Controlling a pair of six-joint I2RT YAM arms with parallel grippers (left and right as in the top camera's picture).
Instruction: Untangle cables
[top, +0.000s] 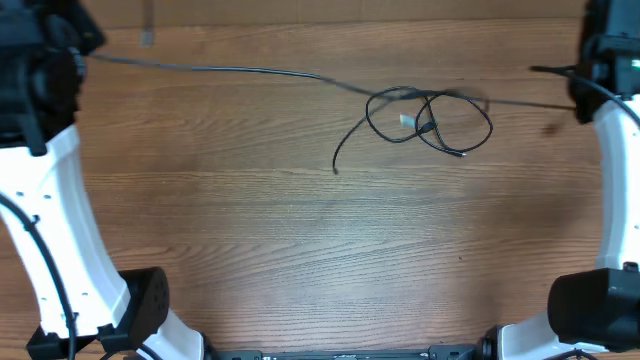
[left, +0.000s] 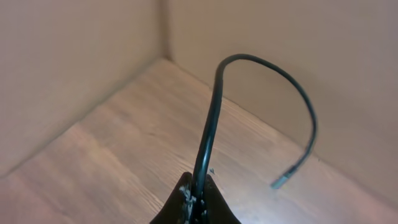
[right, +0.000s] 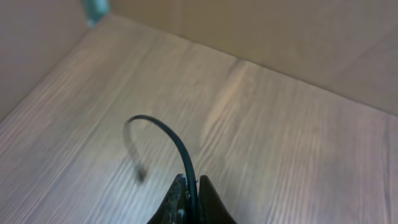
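- Cables (top: 250, 70) are stretching across the far side of the desk (top: 300, 260), one run spanning nearly its whole width between your two arms.
- Tangled loops (top: 428, 125) are sitting right of the middle, overlapping one another, and a loose tail (top: 345, 145) is trailing toward the near edge.
- Your left tool (left: 196, 202) is pinching fully closed on a cord well back from its end. Your right tool (right: 191, 199) is clamping a thinner cord likewise.
- These cords are looking light, limp and slightly springy. Hard pulls are likely tightening the knot, so you are better off gripping close to the loops.
- Small plug (left: 278, 182) is hanging free past the left tool, and you are wise not squeezing it.
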